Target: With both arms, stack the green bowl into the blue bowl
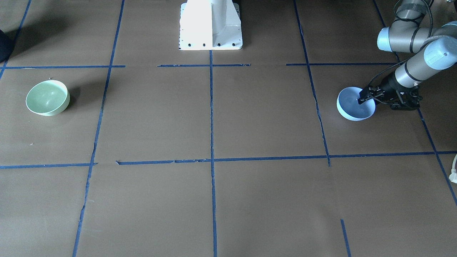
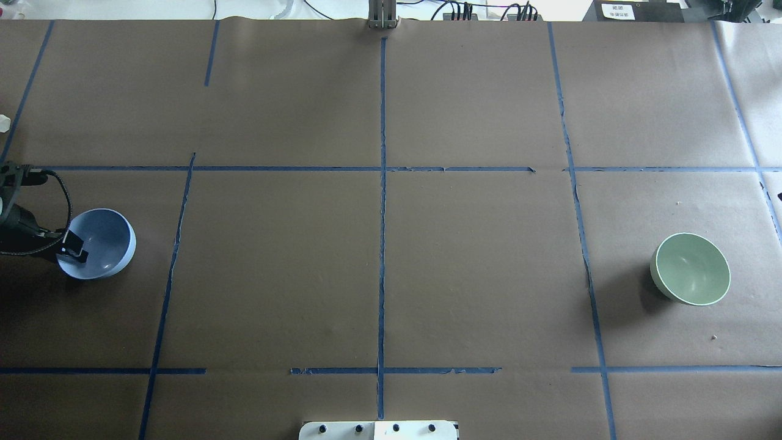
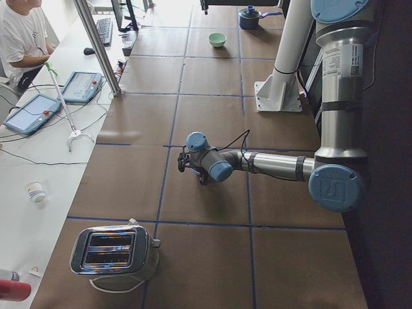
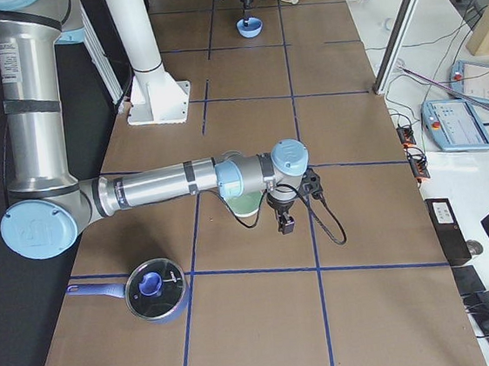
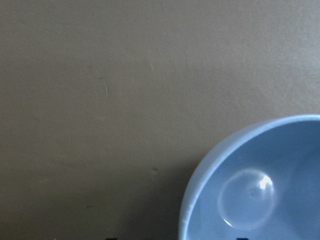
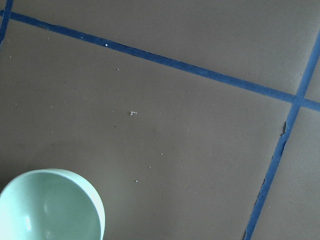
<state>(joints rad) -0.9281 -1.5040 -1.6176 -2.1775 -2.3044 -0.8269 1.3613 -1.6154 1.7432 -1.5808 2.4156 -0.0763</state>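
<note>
Rim of the blue bowl [image 1: 351, 109] sits between the left gripper's [image 1: 367, 98] parted jaws, seemingly unclamped; right gripper's [image 4: 284, 224] jaws: cannot tell.

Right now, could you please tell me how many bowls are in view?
2. The blue bowl is at the robot's left end of the table; the green bowl is at its right end. No others show.
</note>
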